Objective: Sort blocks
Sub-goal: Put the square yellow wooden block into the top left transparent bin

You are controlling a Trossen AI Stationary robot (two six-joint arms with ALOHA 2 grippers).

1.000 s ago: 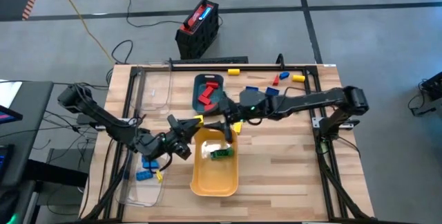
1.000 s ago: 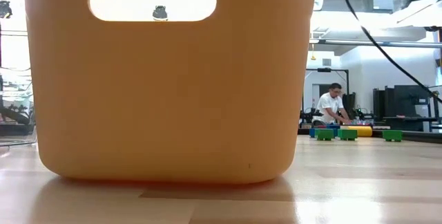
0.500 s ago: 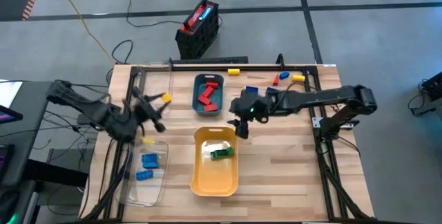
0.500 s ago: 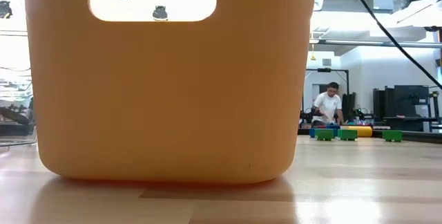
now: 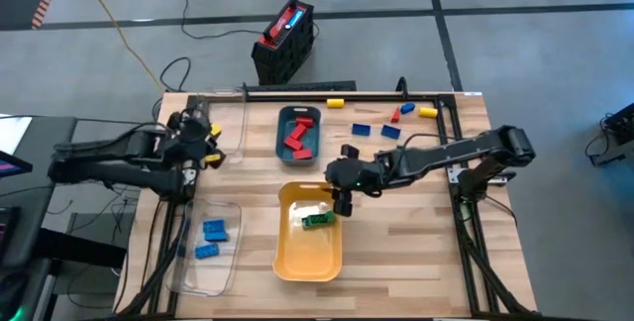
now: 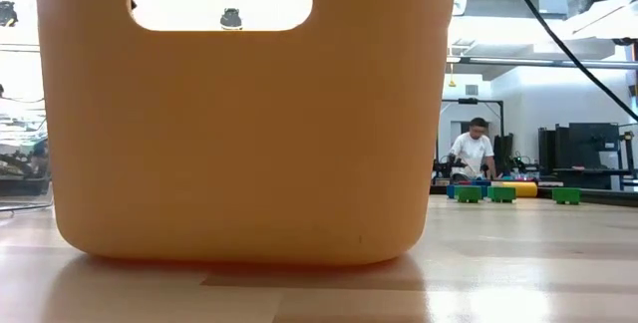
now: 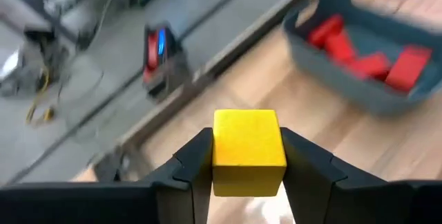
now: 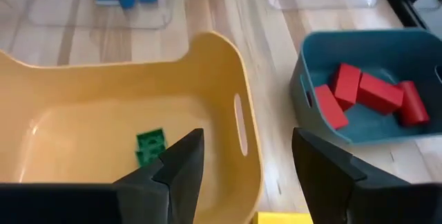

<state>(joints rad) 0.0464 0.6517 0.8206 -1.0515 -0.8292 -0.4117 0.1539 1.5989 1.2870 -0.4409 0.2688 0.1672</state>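
My left gripper (image 5: 206, 148) hangs over the table's far left part, shut on a yellow block (image 7: 248, 148). My right gripper (image 5: 342, 198) stands open above the far rim of the yellow tray (image 5: 287, 262) with nothing between its fingers (image 8: 181, 169). A green block (image 8: 150, 146) lies on that tray's floor. The teal tray (image 5: 281, 135) holds several red blocks (image 5: 298, 135). Three blue blocks (image 5: 211, 239) lie in a clear tray (image 5: 186, 276). Loose yellow, blue and red blocks (image 5: 389, 131) lie at the far right. My left gripper pinches the yellow block by two opposite side faces (image 7: 219, 156) between its two fingers. The fingers slant downward toward the table's far side. The block is lifted clear of the table, its front face showing past the fingertips.
A second clear tray (image 5: 226, 128) lies at the far left. The yellow tray's wall (image 6: 249, 144) fills most of the low view; green blocks (image 6: 501, 193) stand beyond it. A red-and-black box (image 5: 285, 39) sits on the floor. A person works far behind.
My left gripper has swung with the yellow block from beside the yellow tray's far left corner toward the table's left and far edges, rolling about its own line as it went. My right gripper has tipped downward and shifted a little toward the yellow tray.
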